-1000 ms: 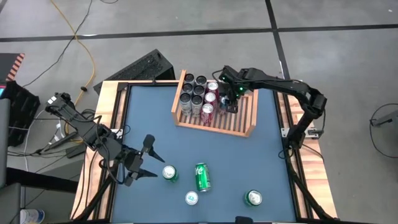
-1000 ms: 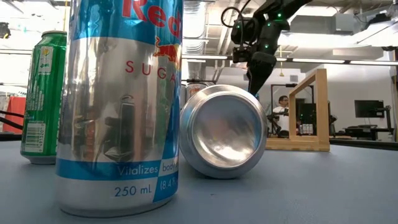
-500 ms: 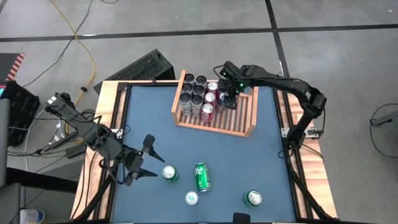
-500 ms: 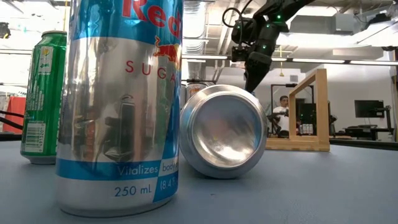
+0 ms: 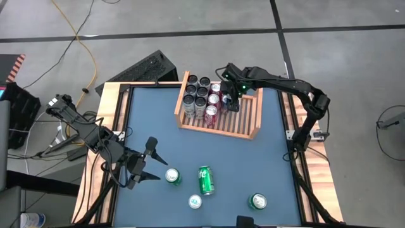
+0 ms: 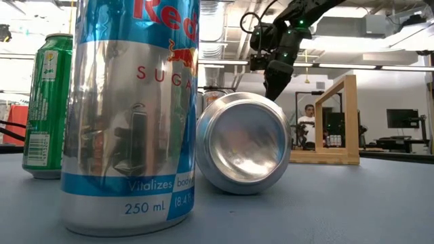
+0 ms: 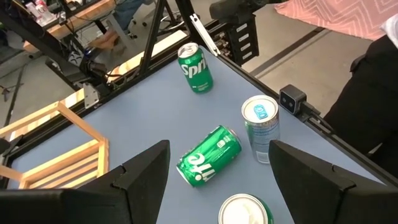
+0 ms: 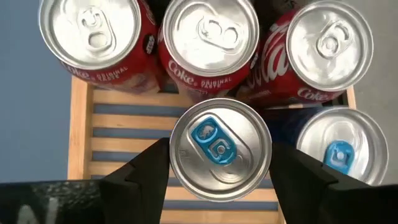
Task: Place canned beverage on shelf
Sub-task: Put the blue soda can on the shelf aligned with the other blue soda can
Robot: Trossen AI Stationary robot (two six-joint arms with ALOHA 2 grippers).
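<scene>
Directly under the right pincer (image 8: 219,163), whose dark fingers straddle it spread apart without touching, a smooth silver blue-tabbed can (image 8: 220,149) stands on the slatted light-wood shelf (image 5: 248,118), three glossy red Coke cans (image 8: 209,38) just beyond, their lower halves hidden.

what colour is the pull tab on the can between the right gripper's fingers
Blue, on a silver can; clearest in the right wrist view.

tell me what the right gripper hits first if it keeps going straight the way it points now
Most likely the blue-tabbed silver can standing on the shelf. The right gripper points straight down at its top, open jaws either side of it. How far above it hangs is unclear.
</scene>
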